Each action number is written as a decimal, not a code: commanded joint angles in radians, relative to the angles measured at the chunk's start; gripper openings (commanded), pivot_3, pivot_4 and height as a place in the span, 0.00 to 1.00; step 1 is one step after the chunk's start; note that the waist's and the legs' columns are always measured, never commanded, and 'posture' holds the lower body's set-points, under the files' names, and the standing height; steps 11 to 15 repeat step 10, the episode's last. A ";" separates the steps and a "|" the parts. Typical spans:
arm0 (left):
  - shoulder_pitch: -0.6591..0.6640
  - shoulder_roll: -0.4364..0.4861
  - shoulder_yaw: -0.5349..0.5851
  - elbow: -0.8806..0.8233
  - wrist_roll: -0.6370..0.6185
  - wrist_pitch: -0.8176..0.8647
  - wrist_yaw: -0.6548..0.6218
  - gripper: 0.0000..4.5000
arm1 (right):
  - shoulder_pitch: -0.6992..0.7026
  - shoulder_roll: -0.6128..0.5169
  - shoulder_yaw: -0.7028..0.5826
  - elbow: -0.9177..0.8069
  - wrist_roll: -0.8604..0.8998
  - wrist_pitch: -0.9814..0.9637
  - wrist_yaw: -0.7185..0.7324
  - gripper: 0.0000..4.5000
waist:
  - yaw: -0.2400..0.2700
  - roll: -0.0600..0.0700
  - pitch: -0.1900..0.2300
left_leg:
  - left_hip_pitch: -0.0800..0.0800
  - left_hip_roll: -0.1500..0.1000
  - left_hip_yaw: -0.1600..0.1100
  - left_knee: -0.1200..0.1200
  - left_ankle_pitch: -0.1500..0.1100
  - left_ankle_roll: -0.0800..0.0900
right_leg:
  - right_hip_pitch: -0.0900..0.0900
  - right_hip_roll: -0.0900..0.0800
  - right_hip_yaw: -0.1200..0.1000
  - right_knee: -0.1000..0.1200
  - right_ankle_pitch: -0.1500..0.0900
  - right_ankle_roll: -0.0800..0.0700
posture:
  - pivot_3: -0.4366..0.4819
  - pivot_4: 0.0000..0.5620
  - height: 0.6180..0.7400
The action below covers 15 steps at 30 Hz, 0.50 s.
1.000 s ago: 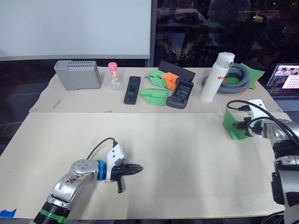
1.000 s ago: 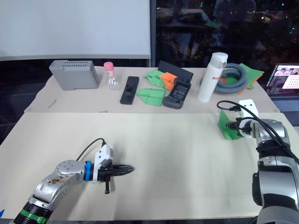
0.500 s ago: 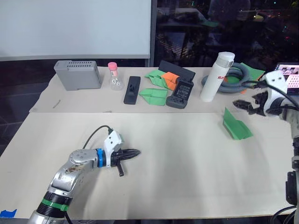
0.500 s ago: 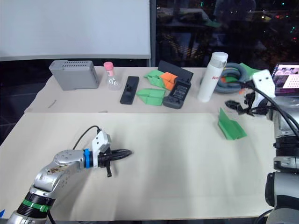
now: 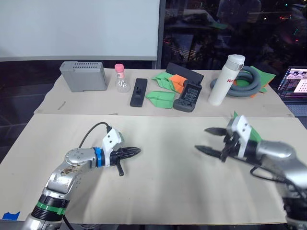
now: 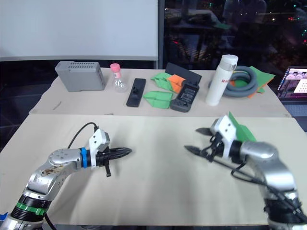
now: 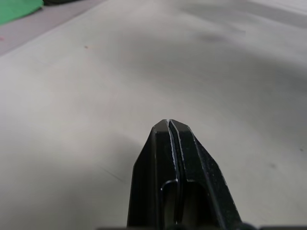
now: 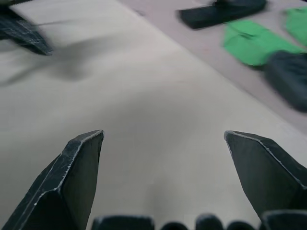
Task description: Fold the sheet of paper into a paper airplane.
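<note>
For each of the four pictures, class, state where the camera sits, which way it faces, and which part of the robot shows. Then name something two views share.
Left eye: on the head, looking down over the table; both arms, left claw, right claw.
Right eye: beside it, same scene.
Left wrist: on that wrist, facing bare tabletop; shut fingers.
Right wrist: on that wrist, facing across the table; spread fingers.
Shared: both eyes show the white bottle; the right wrist also catches the left claw.
</note>
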 commanded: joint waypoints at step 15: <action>0.121 -0.051 -0.015 -0.031 0.098 -0.148 0.073 0.00 | 0.079 0.096 0.048 0.093 -0.084 -0.273 -0.041 0.99 | 0.002 0.000 0.000 | 0.001 0.000 0.000 0.000 0.000 0.000 | 0.000 0.000 0.000 0.001 0.000 0.000 | 0.48 0.27 1.00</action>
